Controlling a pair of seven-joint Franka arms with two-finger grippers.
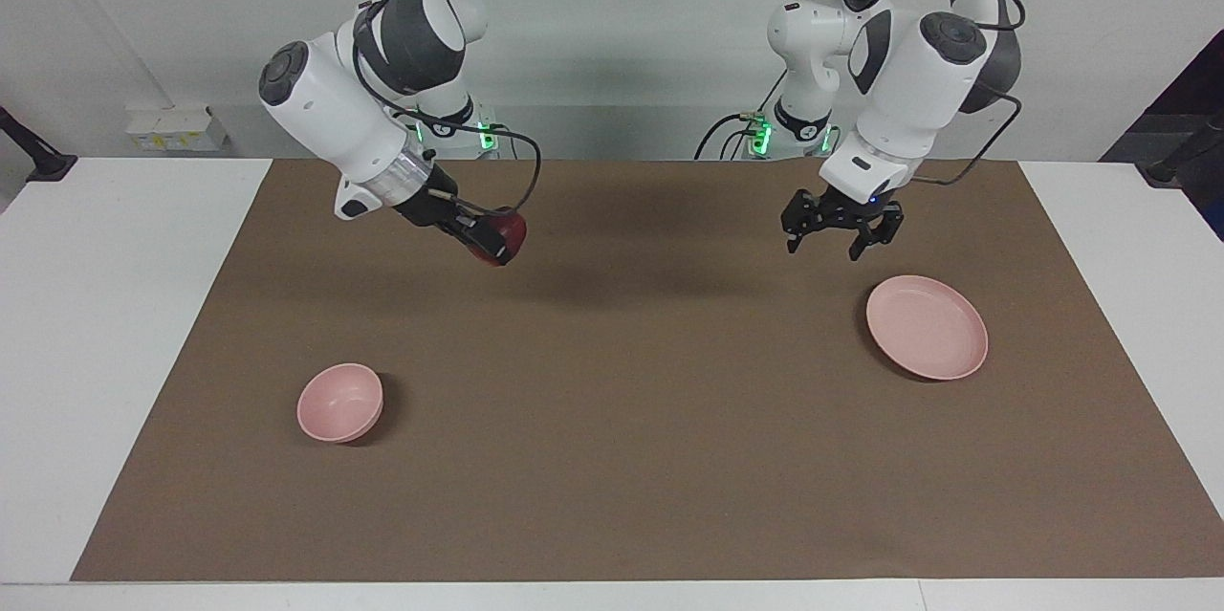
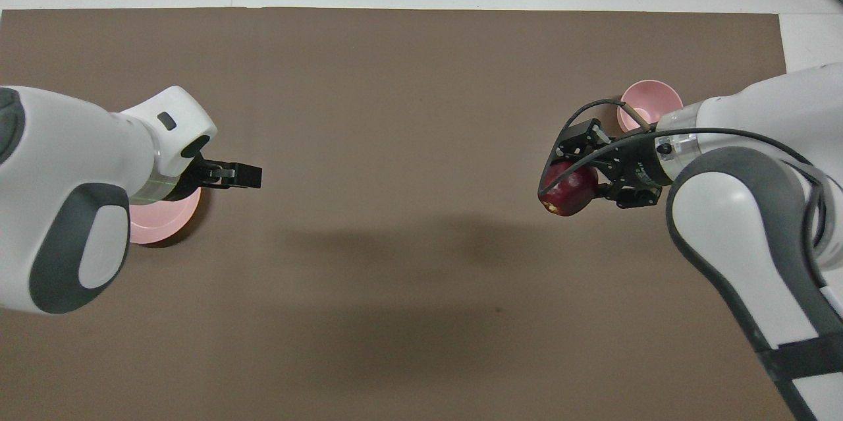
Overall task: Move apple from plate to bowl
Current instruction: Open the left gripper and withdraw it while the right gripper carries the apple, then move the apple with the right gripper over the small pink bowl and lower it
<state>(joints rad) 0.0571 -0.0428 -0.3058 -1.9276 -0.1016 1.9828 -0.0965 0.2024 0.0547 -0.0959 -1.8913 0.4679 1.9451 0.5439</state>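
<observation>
From the facing view, we see our right tool (image 1: pixel 486 243) up in the air over the brown mat (image 1: pixel 612 458), its fingers closed on the apple (image 1: pixel 505 236). The plate (image 1: pixel 927 326) lies bare toward the left arm's end of the bench (image 1: pixel 96 353), so the pick-up looks done. The bowl (image 1: pixel 339 403) sits empty toward the right arm's end, farther from the robots than the plate; the carry and the drop are still ahead of us, by our reading. Our left tool (image 1: pixel 841 230) hangs over the mat just beside the plate, fingers spread and holding nothing; that arm is moving.

From overhead, we find the apple (image 2: pixel 570 189) gripped in the right tool (image 2: pixel 579 174), its yellowish patch showing. The bowl (image 2: pixel 649 105) is partly covered by the right arm's wrist, and the plate (image 2: pixel 161 223) shows only in part under the left arm. The left tool (image 2: pixel 240 176) points toward mid-mat. Nothing stands on the mat between apple and bowl.
</observation>
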